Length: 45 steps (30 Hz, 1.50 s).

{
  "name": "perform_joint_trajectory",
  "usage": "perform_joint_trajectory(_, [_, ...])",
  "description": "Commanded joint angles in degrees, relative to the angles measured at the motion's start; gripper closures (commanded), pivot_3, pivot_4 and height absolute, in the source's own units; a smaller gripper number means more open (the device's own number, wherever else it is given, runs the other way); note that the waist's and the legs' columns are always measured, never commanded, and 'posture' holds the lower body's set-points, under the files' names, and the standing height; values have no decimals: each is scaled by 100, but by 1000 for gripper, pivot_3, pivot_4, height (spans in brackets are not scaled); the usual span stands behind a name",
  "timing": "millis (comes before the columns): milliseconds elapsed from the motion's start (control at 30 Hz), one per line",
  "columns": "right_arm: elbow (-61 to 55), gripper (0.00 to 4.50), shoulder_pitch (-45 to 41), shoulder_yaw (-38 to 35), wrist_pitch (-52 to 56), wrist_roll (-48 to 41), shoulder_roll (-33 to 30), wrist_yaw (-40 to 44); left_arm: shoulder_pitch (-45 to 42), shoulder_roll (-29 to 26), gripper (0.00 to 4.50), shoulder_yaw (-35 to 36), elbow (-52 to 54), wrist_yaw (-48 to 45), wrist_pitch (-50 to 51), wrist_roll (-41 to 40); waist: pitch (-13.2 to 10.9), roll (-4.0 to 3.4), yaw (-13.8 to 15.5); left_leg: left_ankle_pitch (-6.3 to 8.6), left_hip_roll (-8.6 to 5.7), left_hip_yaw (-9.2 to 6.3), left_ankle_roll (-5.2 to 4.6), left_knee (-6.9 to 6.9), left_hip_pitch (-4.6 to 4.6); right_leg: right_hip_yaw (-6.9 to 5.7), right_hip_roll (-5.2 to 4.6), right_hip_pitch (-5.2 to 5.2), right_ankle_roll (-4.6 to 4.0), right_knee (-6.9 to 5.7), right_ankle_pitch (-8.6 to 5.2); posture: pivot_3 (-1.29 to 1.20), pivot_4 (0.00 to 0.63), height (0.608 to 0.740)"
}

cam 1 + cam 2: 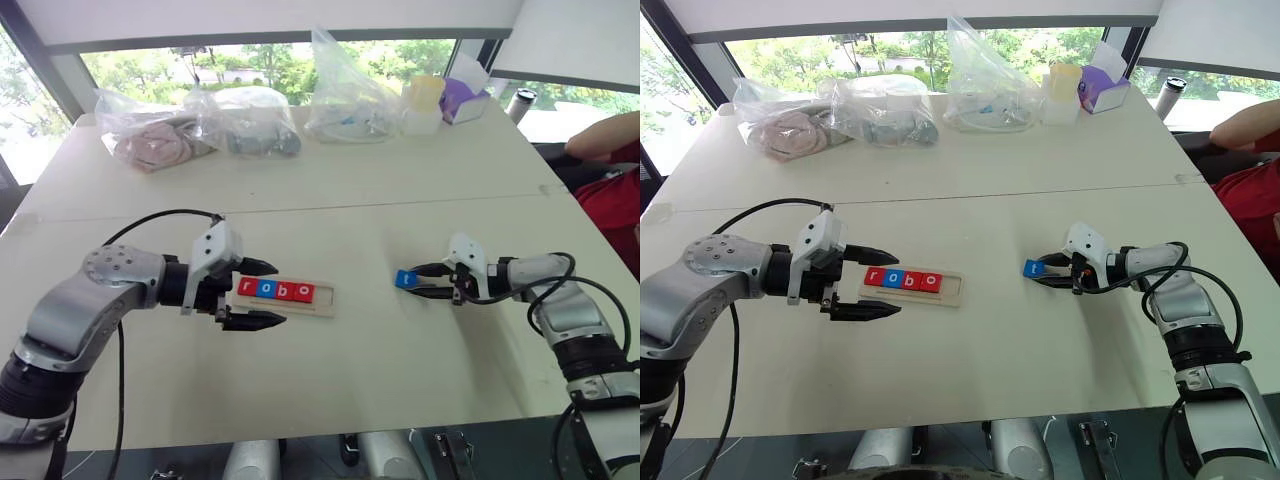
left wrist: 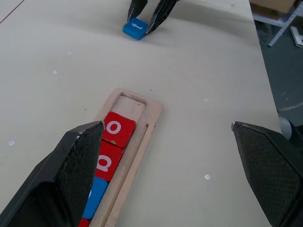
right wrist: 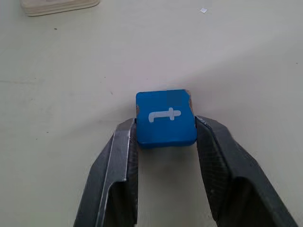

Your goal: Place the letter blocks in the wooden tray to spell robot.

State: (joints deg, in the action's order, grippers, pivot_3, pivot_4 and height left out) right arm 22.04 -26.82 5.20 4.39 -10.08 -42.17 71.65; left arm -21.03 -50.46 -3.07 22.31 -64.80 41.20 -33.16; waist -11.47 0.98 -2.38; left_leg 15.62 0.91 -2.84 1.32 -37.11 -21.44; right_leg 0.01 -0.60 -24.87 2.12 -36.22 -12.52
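From the head, the wooden tray point(image 1: 318, 303) reads "r o b o", its last slot bare; right of it the right gripper point(image 1: 418, 281) pinches the blue t block point(image 1: 404, 278) on the table point(image 1: 350, 160). From the left wrist, the left gripper point(image 2: 168, 130) gapes wide around the tray's near end, holding nothing. From the right wrist, both fingers point(image 3: 120, 156) press the t block's sides

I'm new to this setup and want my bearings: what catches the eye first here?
The wooden tray near mid-table already reads r, o, b, o, its last slot empty, with the open left gripper at its end. To the right, the right gripper is shut on the blue t block.
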Motion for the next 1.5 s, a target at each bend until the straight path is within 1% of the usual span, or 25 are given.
perform_joint_trajectory(33, [-119, 3353, -168, -69, 62, -23, 35, -65, -102, -107, 0, 177, -46, -7, -32, -14, 0, 0, -2, 0, 0, 0, 0, 0, 1, 0, 0, 0, 0, 0, 0, 0, 150, 740])
perform_joint_trajectory(133, [-848, 3353, -327, -125, 857, -376, 222, -198, -46, -284, 0, 325, -220, -55, -80, 30, 0, -1, -17, 0, 0, 0, 0, 0, 2, 0, 1, 0, -2, -1, 1, 0, 150, 740])
perform_joint_trajectory(233, [-1624, 3353, -473, 135, 1541, -261, 407, -515, 95, -579, 0, 417, -372, -147, -175, 152, -1, -3, -26, 0, 3, -2, 0, 1, 4, 0, 4, -4, 3, -9, 4, 0, 150, 740])
perform_joint_trajectory(300, [-1965, 3353, -535, 395, 1874, -22, 557, -811, 317, -881, 0, 315, -474, -274, -477, 484, 0, -4, -14, 0, 3, -5, 0, 4, 5, 0, 5, -6, 2, -12, 4, 0, 150, 740])
perform_joint_trajectory(367, [-2273, 3353, -531, 598, 2158, 26, 603, -865, 457, -993, 0, 320, -464, -359, -578, 513, 0, -5, 7, 0, 4, -7, 0, 7, 4, -1, 4, -7, -6, -11, -1, 0, 150, 740])
perform_joint_trajectory(500, [-2872, 3353, -586, 1095, 2771, 180, 746, -1065, 521, -906, 0, 382, -384, -280, -553, 455, 0, -5, 122, 0, 1, -4, 0, 1, -9, -2, -5, -10, -6, -2, -4, 0, 150, 740])
perform_joint_trajectory(600, [-3170, 3353, -522, 1253, 3044, 178, 714, -1114, 561, -848, 0, 384, -322, -209, -523, 447, 0, -5, 176, 0, -2, 1, 0, -3, -9, 0, -10, -9, -6, -1, -4, 0, 150, 740])
perform_joint_trajectory(733, [-3592, 3353, -449, 1385, 3413, 113, 729, -1183, 675, -783, 0, 395, -236, -146, -504, 436, 0, -4, 159, 0, -1, 1, 0, -3, -9, 0, -10, -8, -6, 0, -4, 0, 150, 740])
perform_joint_trajectory(933, [-3847, 3353, -402, 1563, 3663, 152, 754, -1295, 671, -703, 0, 384, -188, -69, -463, 401, 0, -5, 140, 0, 2, -2, 0, -1, -4, -1, -2, -9, -8, -4, -3, 0, 150, 740])
perform_joint_trajectory(1133, [-3641, 3353, -477, 1722, 3695, 258, 926, -1573, 661, -624, 0, 356, -193, -14, -478, 409, 0, -4, 141, 0, 2, -1, 0, -2, -5, -1, -3, -9, -7, -4, -3, 0, 150, 740])
perform_joint_trajectory(1500, [-3297, 3353, -626, 1895, 3402, 351, 1066, -1646, 686, -543, 0, 353, -130, 88, -434, 399, 0, -4, 137, 0, 1, -1, 0, -2, -5, -1, -3, -9, -7, -4, -2, 0, 150, 740])
